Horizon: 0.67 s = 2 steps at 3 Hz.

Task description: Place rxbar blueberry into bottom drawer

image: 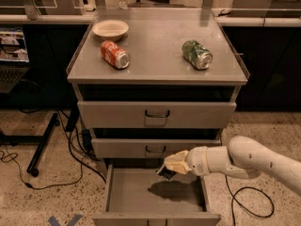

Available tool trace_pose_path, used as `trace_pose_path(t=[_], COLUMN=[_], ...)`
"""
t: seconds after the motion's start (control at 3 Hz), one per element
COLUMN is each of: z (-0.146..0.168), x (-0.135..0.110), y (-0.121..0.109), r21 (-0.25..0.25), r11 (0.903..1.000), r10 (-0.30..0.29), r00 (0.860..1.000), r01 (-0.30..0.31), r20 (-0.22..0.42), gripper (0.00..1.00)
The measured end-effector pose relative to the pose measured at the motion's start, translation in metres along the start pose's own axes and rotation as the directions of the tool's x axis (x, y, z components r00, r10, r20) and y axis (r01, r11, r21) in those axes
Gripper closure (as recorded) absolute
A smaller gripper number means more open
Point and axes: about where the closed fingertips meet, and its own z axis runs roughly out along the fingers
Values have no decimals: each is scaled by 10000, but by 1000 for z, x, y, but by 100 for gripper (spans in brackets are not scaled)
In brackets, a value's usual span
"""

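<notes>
Hovering above the open grey metal bottom drawer: cream two-finger gripper, jaws clamped on the small navy-wrapped rxbar blueberry, bar poking down-left from the jaws, drawer floor straight below.

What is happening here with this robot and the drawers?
The robot's arm reaches in from the right of the picture. Its hand holds the dark rxbar blueberry above the open bottom drawer, not yet released. A red can, a green can and a bowl sit on the cabinet top.
</notes>
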Motion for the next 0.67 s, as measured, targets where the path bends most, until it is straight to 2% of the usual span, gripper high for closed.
trace_pose_path(t=[0.33,0.67], z=[39,73], x=[38,73], y=[-24,-51], r21=[361,723], r11=[9987,9953], r10=[370,668], r00=[9993,9974], r01=[-369,-646], r20=[-10,-284], gripper=[100,100])
